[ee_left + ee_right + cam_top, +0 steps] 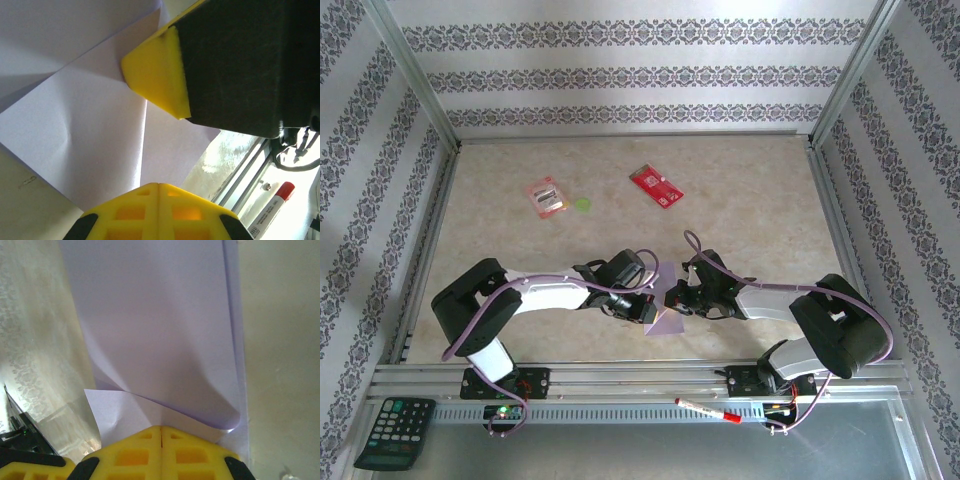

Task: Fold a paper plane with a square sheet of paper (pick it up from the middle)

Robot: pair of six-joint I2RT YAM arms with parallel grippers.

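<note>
**Top view:** the sheet (666,319), part-folded, is found between the left gripper (643,307) and the right gripper (680,298), close to the table's (750,210) near edge.

**Left wrist:** the left gripper (159,194) jaws are clamped on the creased sheet (90,135).

**Right wrist:** the right gripper (161,436) jaws are pinched on the sheet's (160,330) curled layer.

**Hazards:** tearing is likely if the arms are drawn apart. A skewed crease is likely if the paper slips.

Pale lilac square sheet of paper (100,125); beige marbled table (760,220); grey damask-striped walls (620,75).
</note>
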